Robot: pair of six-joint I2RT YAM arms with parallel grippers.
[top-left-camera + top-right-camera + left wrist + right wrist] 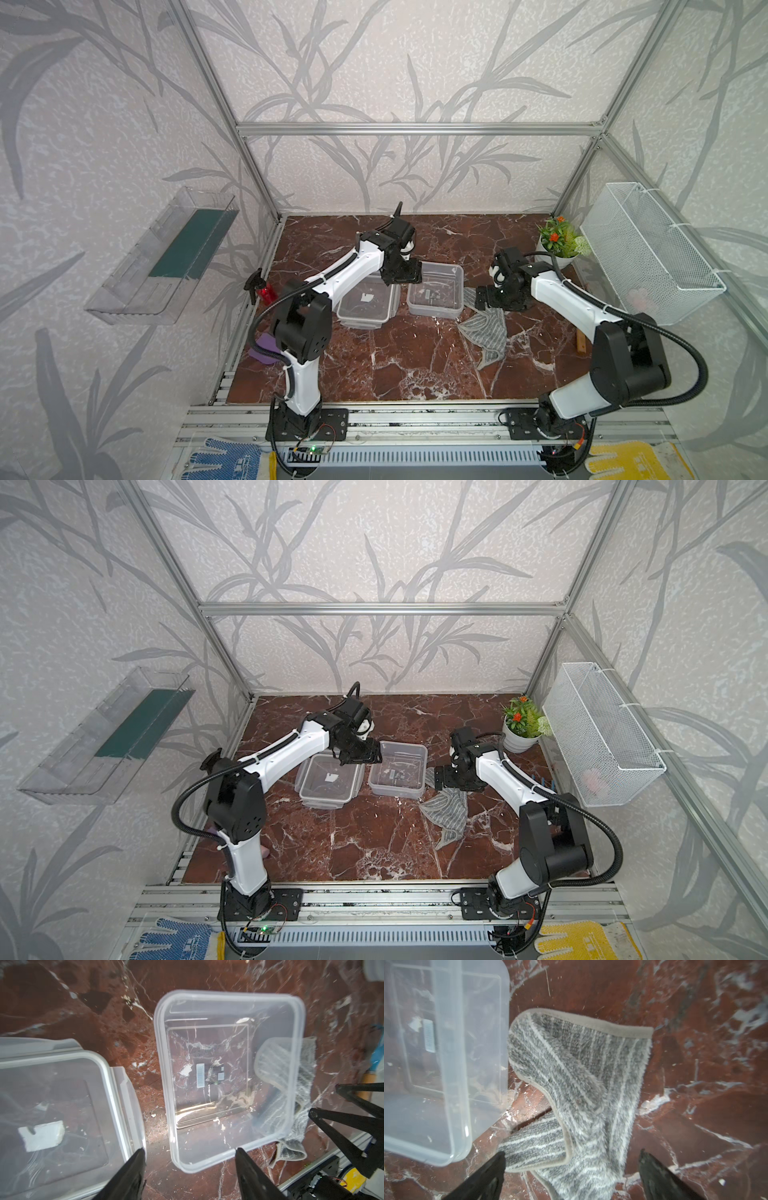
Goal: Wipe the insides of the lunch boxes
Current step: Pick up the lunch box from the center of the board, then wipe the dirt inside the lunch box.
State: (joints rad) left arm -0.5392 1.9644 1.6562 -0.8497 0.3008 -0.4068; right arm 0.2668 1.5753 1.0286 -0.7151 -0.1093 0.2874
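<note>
left box (pixel 62 1088), right box (pixel 228 1009): smooth translucent plastic, faint gloss | cloth (pixel 571 1064): fluffy grey-white striped fabric, stitched hem | surface (pixel 695 1022): polished red-brown marble look, white veins | my fingers (pixel 483 1180): matt black plastic | basket (pixel 648 249): white wire mesh

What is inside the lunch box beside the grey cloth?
The lunch box looks empty: only a sticker at its base. The cloth lies outside, beside its wall. No part of its inside is covered.
</note>
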